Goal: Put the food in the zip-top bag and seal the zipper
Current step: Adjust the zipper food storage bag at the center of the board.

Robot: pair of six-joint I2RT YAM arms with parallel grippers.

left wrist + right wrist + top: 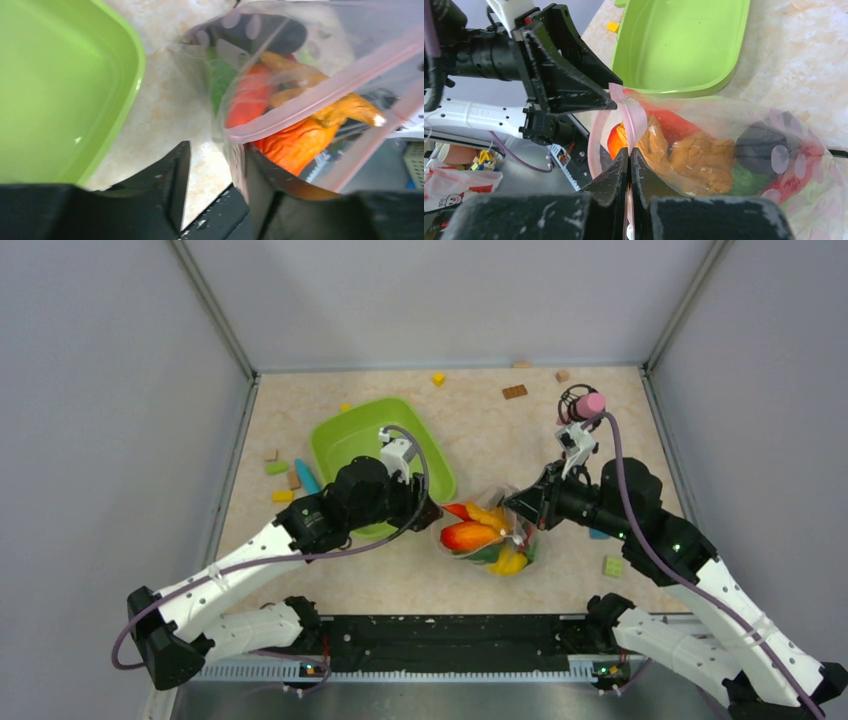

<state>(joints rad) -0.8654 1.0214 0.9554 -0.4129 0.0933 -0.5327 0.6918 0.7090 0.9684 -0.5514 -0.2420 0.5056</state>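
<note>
The clear zip-top bag (pixel 520 540) lies at mid-table with the toy food (pixel 470 535) inside: orange, red, yellow and green pieces and a dark one (pixel 764 145). My right gripper (pixel 512 505) is shut on the pink zipper (pixel 631 117) at the bag's mouth, jaws tight together (pixel 630 152). My left gripper (pixel 428 512) is at the bag's left corner. Its jaws (pixel 215 155) stand apart with bare table between them, and the bag's edge (pixel 235 150) lies against the right finger. The zipper (pixel 325 90) runs across the orange food, its two strips apart.
The lime-green tray (pixel 345 440) sits just left and behind the bag, close to my left wrist. Small blocks lie around: green and yellow (pixel 278 468) at the left wall, brown (pixel 514 392) and yellow (pixel 438 379) at the back, green (pixel 612 566) at the right.
</note>
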